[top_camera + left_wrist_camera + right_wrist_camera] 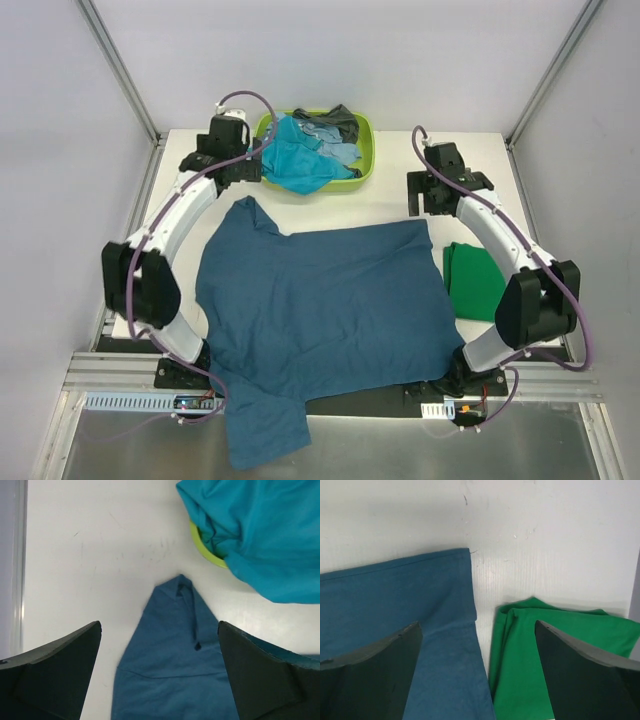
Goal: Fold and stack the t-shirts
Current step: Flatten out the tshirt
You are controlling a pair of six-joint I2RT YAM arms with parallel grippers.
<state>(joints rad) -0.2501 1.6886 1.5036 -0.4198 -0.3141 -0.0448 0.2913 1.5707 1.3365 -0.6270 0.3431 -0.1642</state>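
Across the middle of the white table (pixel 390 205), seen from overhead, the large dark blue cloth t-shirt (pixel 320 310) lies spread out flat. One flap of it drapes past the near edge by my left arm's base. Just beside its right edge sits the bright green cloth t-shirt (pixel 475 282), folded into a compact rectangle. At the far edge, the lime-green plastic basket (pixel 366 135) holds a rumpled teal t-shirt (pixel 295 162) spilling over its rim. A light blue t-shirt (pixel 338 150) and a dark grey t-shirt (pixel 340 118) are bunched behind it. My left gripper (pixel 238 168) hangs above the blue shirt's far left corner, and my right gripper (pixel 428 200) above its far right corner.

On the left wrist camera, both dark fingers (pixel 55 672) stand wide apart with nothing between them. The pointed blue corner lies on the table below the gap, and the teal cloth and basket rim sit off to the upper right.

On the right wrist camera, the fingers (pixel 367 675) are likewise spread and empty. The blue shirt's corner lies under one and the green fold under the other, with a strip of bare table between the two shirts at the far end.

By my reckoning one shirt is finished, the blue one is laid out but not yet folded, and three wait in the basket, so most of the job remains.
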